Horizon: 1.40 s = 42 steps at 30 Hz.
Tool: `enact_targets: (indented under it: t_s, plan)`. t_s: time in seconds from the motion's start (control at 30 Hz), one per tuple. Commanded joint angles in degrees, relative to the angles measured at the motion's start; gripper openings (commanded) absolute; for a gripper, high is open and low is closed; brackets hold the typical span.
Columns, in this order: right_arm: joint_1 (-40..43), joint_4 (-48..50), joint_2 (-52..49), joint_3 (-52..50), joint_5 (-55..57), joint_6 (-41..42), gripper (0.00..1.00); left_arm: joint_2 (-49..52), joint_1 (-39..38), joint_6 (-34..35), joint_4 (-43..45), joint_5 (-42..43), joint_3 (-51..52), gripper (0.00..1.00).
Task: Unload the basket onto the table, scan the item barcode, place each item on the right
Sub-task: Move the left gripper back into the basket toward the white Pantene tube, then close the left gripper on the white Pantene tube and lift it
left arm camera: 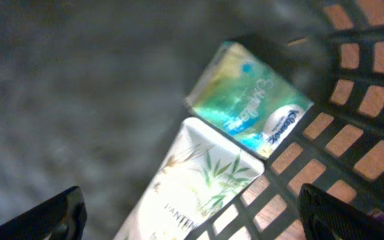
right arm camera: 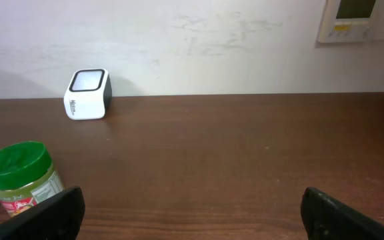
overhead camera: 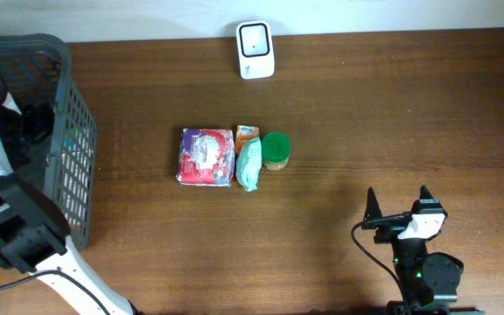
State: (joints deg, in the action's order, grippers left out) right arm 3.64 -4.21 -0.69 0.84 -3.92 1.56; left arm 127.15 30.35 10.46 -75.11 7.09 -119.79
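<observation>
Left gripper (left arm camera: 192, 220) wide over basket (overhead camera: 77, 131) at tabletop's (overhead camera: 366, 105) left edge; we judge ready to pick; right gripper (overhead camera: 398, 206) wide, empty, near edge.

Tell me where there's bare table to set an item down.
Bare table runs from the green-lidded jar to the right edge, ahead of the right gripper. Another strip lies between the scanner and the orange packet, and one between the basket and the purple packet. Crowded: both packets, teal pack and jar sit tight together mid-table.
</observation>
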Motion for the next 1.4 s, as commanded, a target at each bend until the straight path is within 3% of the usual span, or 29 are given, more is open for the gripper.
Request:
enact_targets:
  t_s: [0.0,0.2,0.33,0.37,0.4,0.43,0.5,0.8,0.9,1.0,1.17,1.37]
  plan:
    - [-0.3,0.0,0.4,-0.5,0.5,0.6,0.99,3.4,0.2,0.0,3.9,8.5,-0.3,0.99]
    - [-0.3,0.0,0.4,-0.5,0.5,0.6,0.99,9.8,0.2,2.5,6.5,8.6,-0.3,0.97]
    - [-0.3,0.0,0.4,-0.5,0.5,0.6,0.99,13.2,0.2,2.5,8.3,8.5,-0.3,0.57]
    - [-0.3,0.0,0.4,-0.5,0.5,0.6,0.99,13.2,0.2,2.5,8.2,8.5,-0.3,0.54]
    - [-0.3,0.0,0.4,-0.5,0.5,0.6,0.99,13.2,0.2,2.5,8.0,8.5,-0.3,0.57]
    - [-0.3,0.0,0.4,-0.5,0.5,0.6,0.99,13.2,0.2,2.5,7.3,8.5,-0.3,0.69]
    - [-0.3,0.0,0.4,-0.5,0.5,0.6,0.99,12.9,0.7,2.2,4.0,8.2,-2.8,0.78]
    - [-0.2,0.0,0.4,-0.5,0.5,0.6,0.99,7.3,0.8,1.8,-20.2,4.0,-28.2,0.92]
    - [-0.3,0.0,0.4,-0.5,0.5,0.6,0.99,6.8,0.8,1.0,-21.6,2.8,-28.2,0.92]
    - [-0.3,0.0,0.4,-0.5,0.5,0.6,0.99,3.8,0.8,1.0,-21.6,7.1,-28.2,0.93]
    - [-0.2,0.0,0.4,-0.5,0.5,0.6,0.99,-7.0,0.8,1.0,-21.6,1.9,-27.2,0.93]
    - [-0.3,0.0,0.4,-0.5,0.5,0.6,0.99,-15.1,0.8,2.8,-21.0,-5.0,-9.7,0.94]
